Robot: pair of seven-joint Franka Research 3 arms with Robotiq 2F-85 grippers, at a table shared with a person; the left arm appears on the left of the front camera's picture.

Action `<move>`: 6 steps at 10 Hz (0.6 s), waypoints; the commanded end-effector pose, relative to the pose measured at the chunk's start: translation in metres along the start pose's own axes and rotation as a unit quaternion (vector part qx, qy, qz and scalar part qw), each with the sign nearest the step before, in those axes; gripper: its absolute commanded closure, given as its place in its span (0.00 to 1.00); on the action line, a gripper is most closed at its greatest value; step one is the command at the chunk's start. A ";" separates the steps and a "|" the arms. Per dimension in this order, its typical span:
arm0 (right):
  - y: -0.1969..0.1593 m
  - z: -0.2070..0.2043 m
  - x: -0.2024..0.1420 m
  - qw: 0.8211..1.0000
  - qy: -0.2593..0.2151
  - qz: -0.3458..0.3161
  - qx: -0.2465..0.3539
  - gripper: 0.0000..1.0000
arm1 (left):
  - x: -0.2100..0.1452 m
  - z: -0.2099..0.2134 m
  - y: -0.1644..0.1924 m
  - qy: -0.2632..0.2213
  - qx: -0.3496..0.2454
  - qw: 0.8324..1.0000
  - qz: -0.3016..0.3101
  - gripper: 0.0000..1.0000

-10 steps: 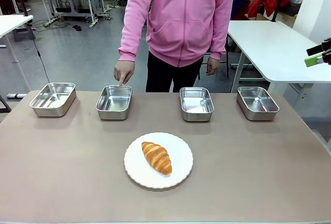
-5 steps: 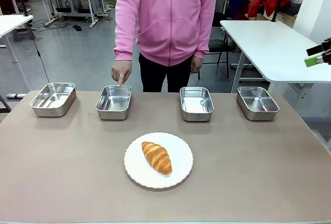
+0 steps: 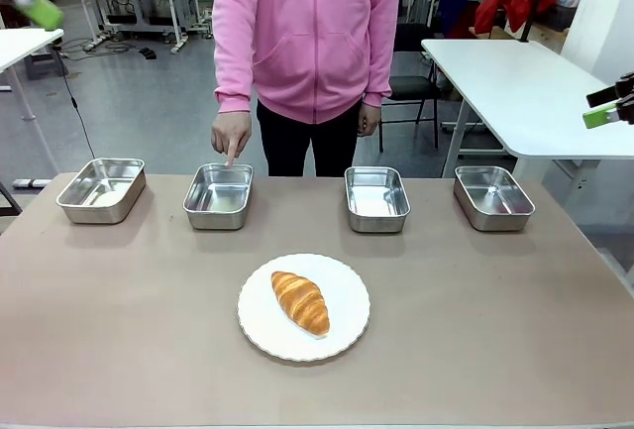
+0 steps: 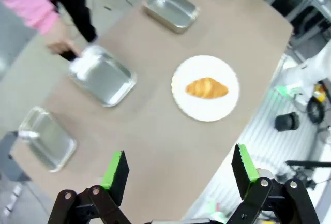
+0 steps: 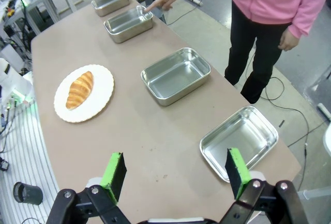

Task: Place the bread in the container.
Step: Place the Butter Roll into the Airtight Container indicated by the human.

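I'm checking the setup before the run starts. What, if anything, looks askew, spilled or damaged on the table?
Nothing stands out. The croissant lies whole on the white plate, and the four steel pans sit upright in a row, all empty. A person's hand points at the second pan from the left.

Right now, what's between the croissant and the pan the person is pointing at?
In the front view, just the white plate rim and bare table separate croissant from pointed-at pan.

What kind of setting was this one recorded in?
Most likely a robotics lab or workshop, not a kitchen. White worktables stand on a bare grey floor with cables trailing across it, and the brown table holds a staged row of steel pans and a croissant.
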State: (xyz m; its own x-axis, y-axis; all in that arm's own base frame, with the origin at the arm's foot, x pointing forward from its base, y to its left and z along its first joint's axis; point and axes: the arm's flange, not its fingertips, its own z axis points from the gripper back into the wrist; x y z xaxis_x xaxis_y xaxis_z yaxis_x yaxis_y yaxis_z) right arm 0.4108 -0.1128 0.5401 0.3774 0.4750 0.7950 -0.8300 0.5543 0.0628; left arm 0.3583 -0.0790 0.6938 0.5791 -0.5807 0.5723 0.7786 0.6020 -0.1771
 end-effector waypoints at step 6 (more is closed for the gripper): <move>0.001 0.001 0.001 1.000 -0.004 0.002 0.001 0.00 | 0.010 -0.211 -0.146 0.144 0.078 0.959 0.229 0.00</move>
State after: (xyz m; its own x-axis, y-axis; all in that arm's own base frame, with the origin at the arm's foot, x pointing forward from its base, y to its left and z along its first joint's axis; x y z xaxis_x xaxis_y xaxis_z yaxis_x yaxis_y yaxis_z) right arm 0.4106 -0.1128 0.5403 0.3779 0.4763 0.7939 -0.8295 0.5551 0.0619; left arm 0.2901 -0.2948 0.5607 0.8983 -0.3766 0.2261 0.4218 0.8832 -0.2049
